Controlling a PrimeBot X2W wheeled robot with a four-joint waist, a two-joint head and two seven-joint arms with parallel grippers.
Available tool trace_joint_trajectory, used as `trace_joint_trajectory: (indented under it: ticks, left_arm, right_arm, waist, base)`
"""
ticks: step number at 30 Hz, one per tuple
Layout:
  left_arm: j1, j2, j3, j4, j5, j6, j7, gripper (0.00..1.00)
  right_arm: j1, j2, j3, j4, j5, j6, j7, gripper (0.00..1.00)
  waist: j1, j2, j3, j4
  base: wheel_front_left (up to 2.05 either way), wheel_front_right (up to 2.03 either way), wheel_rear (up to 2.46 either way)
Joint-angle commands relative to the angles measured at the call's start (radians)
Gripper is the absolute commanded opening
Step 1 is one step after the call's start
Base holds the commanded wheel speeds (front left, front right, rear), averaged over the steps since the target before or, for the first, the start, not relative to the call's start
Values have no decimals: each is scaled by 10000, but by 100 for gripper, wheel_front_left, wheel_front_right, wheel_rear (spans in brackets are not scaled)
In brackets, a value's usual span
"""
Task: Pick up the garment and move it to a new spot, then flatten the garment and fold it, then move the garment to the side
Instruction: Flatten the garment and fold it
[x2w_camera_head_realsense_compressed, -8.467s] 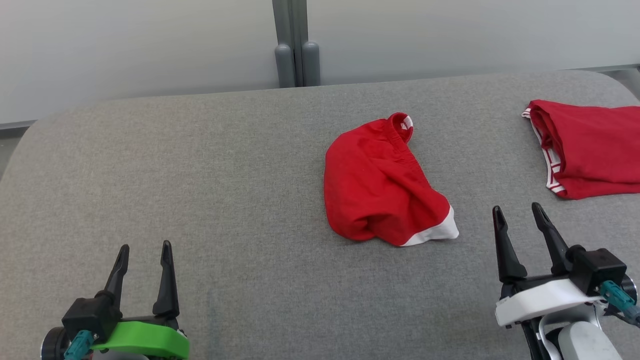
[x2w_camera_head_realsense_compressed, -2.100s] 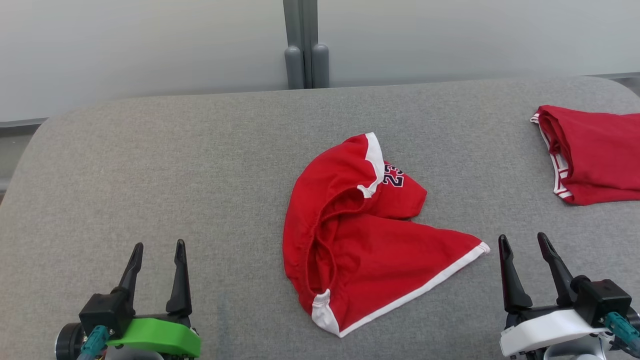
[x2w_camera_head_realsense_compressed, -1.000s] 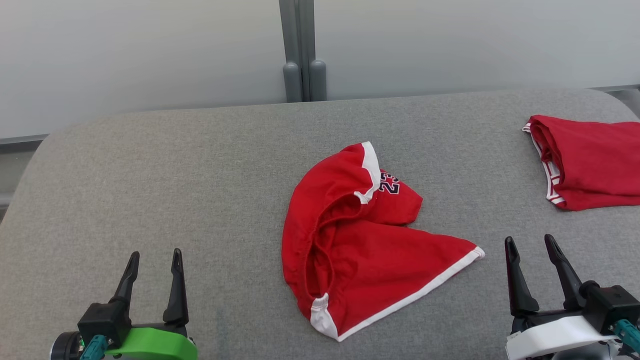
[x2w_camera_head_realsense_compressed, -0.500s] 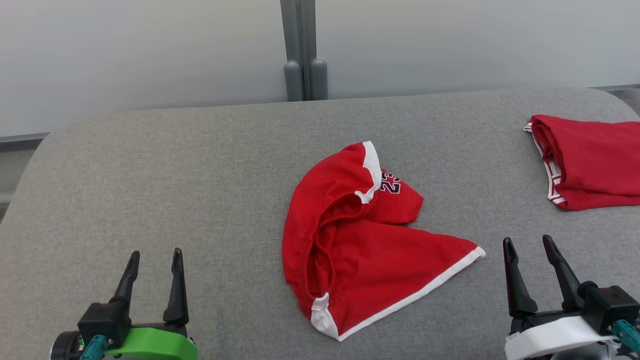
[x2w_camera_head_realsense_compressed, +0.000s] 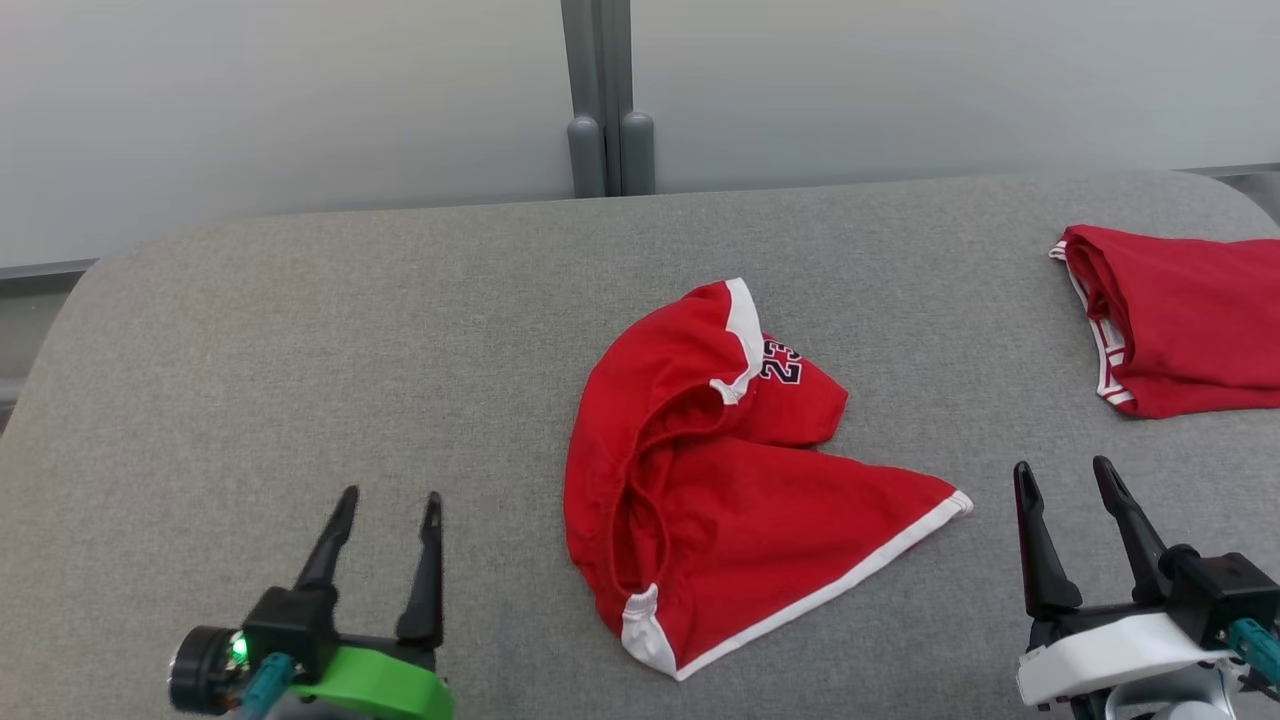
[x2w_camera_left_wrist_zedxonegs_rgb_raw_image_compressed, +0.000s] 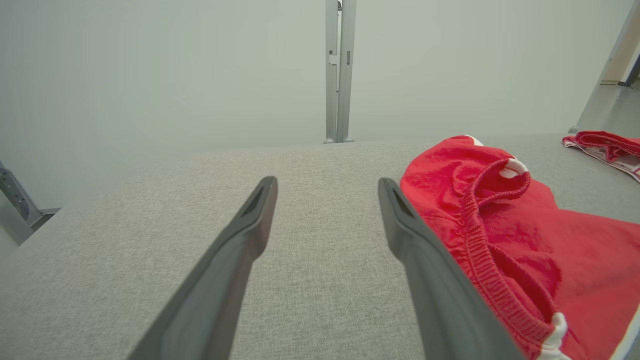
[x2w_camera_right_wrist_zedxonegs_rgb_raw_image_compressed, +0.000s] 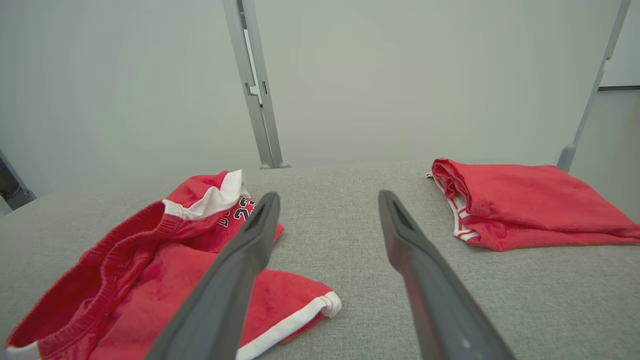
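Note:
The garment (x2w_camera_head_realsense_compressed: 720, 490) is a pair of red shorts with white trim and a dark number print, lying crumpled in the middle of the grey padded table (x2w_camera_head_realsense_compressed: 300, 330). Its waistband opening faces the front left. My left gripper (x2w_camera_head_realsense_compressed: 390, 495) stands open at the lower left, well to the left of the shorts, nothing between its fingers. The left wrist view has the shorts (x2w_camera_left_wrist_zedxonegs_rgb_raw_image_compressed: 505, 235) just right of the left gripper (x2w_camera_left_wrist_zedxonegs_rgb_raw_image_compressed: 325, 187). My right gripper (x2w_camera_head_realsense_compressed: 1065, 465) is open at the lower right, a little right of the shorts' white-edged corner. The right wrist view puts the shorts (x2w_camera_right_wrist_zedxonegs_rgb_raw_image_compressed: 150, 270) left of the right gripper (x2w_camera_right_wrist_zedxonegs_rgb_raw_image_compressed: 327, 200).
A second red garment (x2w_camera_head_realsense_compressed: 1180, 320) with white stripes lies folded at the table's far right edge, also visible from the right wrist (x2w_camera_right_wrist_zedxonegs_rgb_raw_image_compressed: 520, 205). A grey post (x2w_camera_head_realsense_compressed: 605, 100) stands against the pale wall behind the table.
My left gripper has moved to the right, toward the shorts, since half a second ago. The right gripper has edged slightly forward. The shorts lie as they did.

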Motion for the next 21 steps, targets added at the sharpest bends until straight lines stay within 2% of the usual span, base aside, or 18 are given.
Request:
trace_joint_trajectory:
  ticks: [1,12,21]
  left_arm:
    - [-265,116,-357,41,23,-22,-26,100]
    - [-1584,800,-4099,778,-362,-12,-26,100]
    - [-2556,1277,-6373,1643,-892,-11,91,100]
  right_arm:
    - [-232,-103,-27,132,-96,-18,-26,100]
    - [-1978,-587,319,2442,-154,-18,-25,100]
    - [-3298,-637,911,4401,-37,-18,-27,100]
  waist:
    - [0,0,66,-19]
    - [0,0,684,-154]
    - [0,0,1113,-283]
  base:
    - [0,0,0]
    - [0,0,0]
    - [0,0,0]
